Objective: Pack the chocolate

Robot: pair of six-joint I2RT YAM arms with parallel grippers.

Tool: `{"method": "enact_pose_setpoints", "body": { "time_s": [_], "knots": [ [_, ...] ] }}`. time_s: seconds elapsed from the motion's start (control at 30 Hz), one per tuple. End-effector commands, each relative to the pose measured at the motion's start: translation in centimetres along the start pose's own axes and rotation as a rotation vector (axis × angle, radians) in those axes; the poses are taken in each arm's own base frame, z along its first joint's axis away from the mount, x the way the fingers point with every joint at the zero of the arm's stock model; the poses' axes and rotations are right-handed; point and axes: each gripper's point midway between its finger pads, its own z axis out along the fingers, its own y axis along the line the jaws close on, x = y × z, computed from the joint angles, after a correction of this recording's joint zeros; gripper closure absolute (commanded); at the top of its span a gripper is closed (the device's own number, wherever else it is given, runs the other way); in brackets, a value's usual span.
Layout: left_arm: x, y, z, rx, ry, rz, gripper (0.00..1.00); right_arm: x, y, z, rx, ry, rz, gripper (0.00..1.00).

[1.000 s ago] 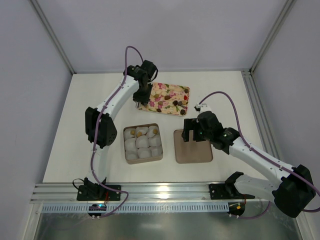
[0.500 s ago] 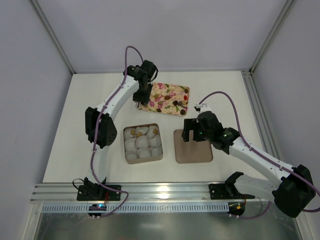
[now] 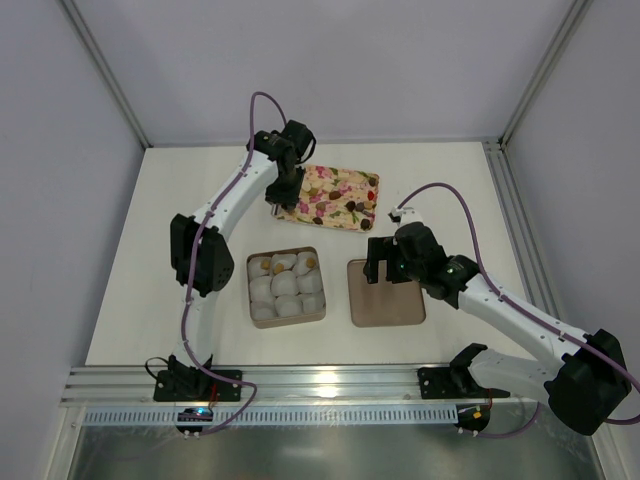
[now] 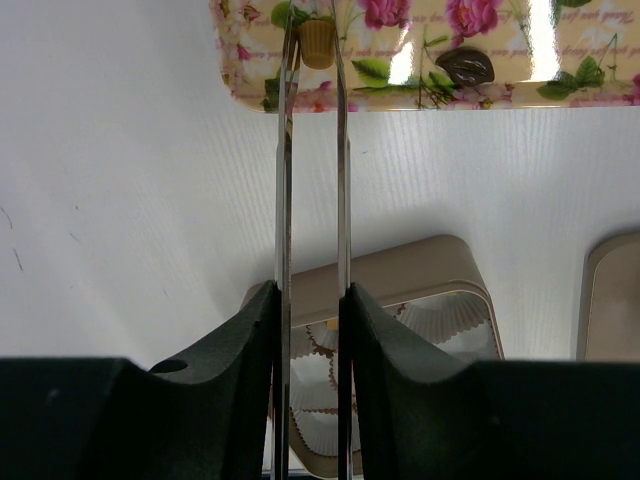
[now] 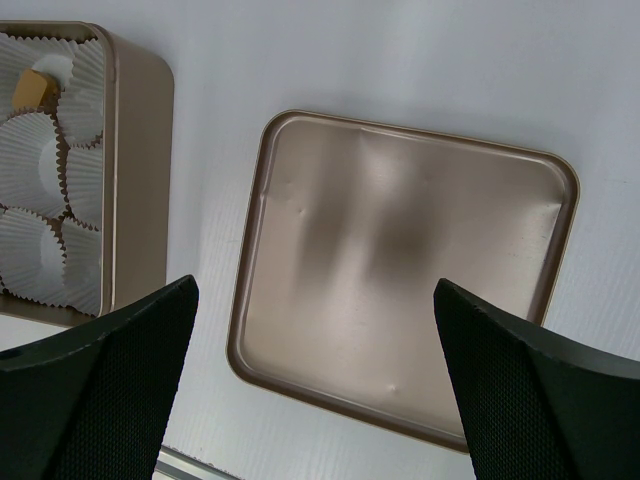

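**Left arm.** The left gripper (image 4: 312, 28) is at the near-left corner of the floral tray (image 3: 345, 186). Its 2 thin fingers (image 4: 283, 150) run almost parallel with a narrow gap and stand around 1 tan-gold piece (image 4: 317, 45) at the tips. The left wrist view does not show whether that piece rests on the tray surface or sits just above it.

**Right arm.** The right gripper (image 5: 315, 295) hangs over the lid (image 5: 400, 290), a flat brown square lying inside-up on the table (image 3: 140, 300). Its fingers are spread wide and hold nothing.

**Chocolate.** Most of the chocolate stays on the floral tray. 1 dark piece (image 4: 466, 66) lies near the tray's near edge, to the right of the piece between the left fingers. Further dark and tan pieces (image 3: 353, 207) are scattered along the tray's right half.

**Box.** The square brown box (image 3: 252, 300) stands on the table just left of the lid, apart from it and nearer the arm bases than the tray. It is lined with white paper cups (image 3: 287, 284). At least 3 tan-gold pieces sit in cups of the back row, 1 at the left end (image 3: 263, 266), 1 in the middle and 1 at the right end (image 3: 310, 262). The other cups show only white paper from above.
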Motion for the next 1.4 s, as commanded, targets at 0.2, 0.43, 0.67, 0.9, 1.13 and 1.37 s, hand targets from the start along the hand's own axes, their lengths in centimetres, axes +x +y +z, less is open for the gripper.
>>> {"method": "enact_pose_setpoints", "body": {
  "time_s": [0.2,0.43,0.67,0.9,1.13,1.37],
  "knots": [
    [-1.7,0.7,-3.9,0.01,-0.104,-0.01,0.67,-0.8,0.3,-0.1,-0.016,-0.035,0.01,0.0],
    [-1.6,0.7,-4.0,0.01,-0.101,-0.013,0.67,-0.7,0.3,-0.1,-0.017,-0.033,0.012,0.0],
    [-1.4,0.7,-3.8,0.011,-0.093,-0.011,0.67,-0.6,0.3,-0.1,-0.015,-0.032,0.013,0.0],
    [-1.0,0.7,-3.3,0.01,-0.074,-0.006,0.65,-0.6,0.3,-0.2,-0.017,-0.033,0.015,0.0],
    [-0.6,0.5,-2.9,0.012,-0.059,-0.005,0.64,-0.5,0.3,-0.3,-0.018,-0.032,0.012,0.0],
    [-0.3,0.5,-2.6,0.015,-0.048,-0.006,0.64,-0.4,0.2,-0.3,-0.019,-0.033,0.016,0.0]
  ]
}}
